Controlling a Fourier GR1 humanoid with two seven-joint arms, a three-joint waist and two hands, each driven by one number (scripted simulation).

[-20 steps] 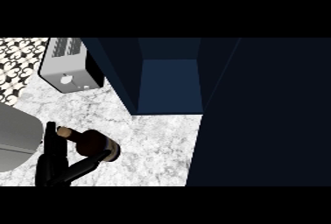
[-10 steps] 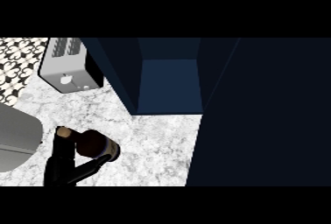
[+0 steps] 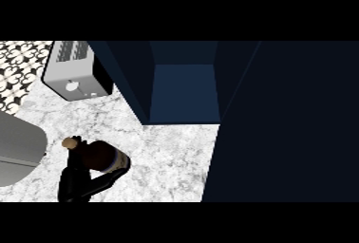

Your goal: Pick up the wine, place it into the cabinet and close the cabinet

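Note:
The wine bottle (image 3: 101, 154) is dark brown with a tan cork end (image 3: 70, 141) and a pale band near its base. It is at the lower left of the marble counter (image 3: 175, 156). My left hand (image 3: 79, 182) comes up from the lower edge and curls round the bottle from below, with fingers along its neck side and under its body. The dark blue cabinet (image 3: 186, 90) stands open up and to the right of the bottle. Its open door (image 3: 288, 123) fills the right side of the view. No right hand shows.
A silver toaster (image 3: 73, 71) stands at the back left, beside the cabinet's left wall. A large grey rounded object (image 3: 17, 152) lies at the left edge, close to the bottle. Patterned tiles (image 3: 17, 66) line the far left.
The hand's fingers have curled closer round the bottle. The bottle has stayed in nearly the same spot, while the hand has moved right.

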